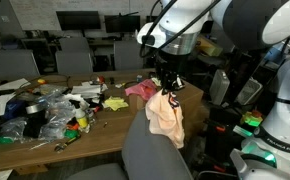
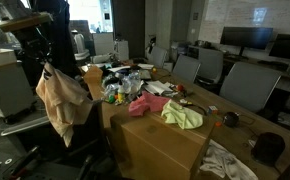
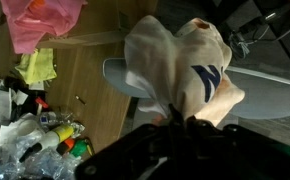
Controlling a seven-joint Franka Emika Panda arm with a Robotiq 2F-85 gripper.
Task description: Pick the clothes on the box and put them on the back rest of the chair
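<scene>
Since the cream garment (image 1: 168,116) must drape over the grey chair backrest (image 1: 145,150), the gripper (image 1: 165,86) holds it directly above the rest, clamped on a bunched top edge. The fabric is thin and limp, hanging in folds, with a navy mark in the wrist view. The backrest is curved, probably padded. A pink cloth (image 2: 145,105) and a yellow-green cloth (image 2: 183,116) lie crumpled on the cardboard box (image 2: 160,148).
</scene>
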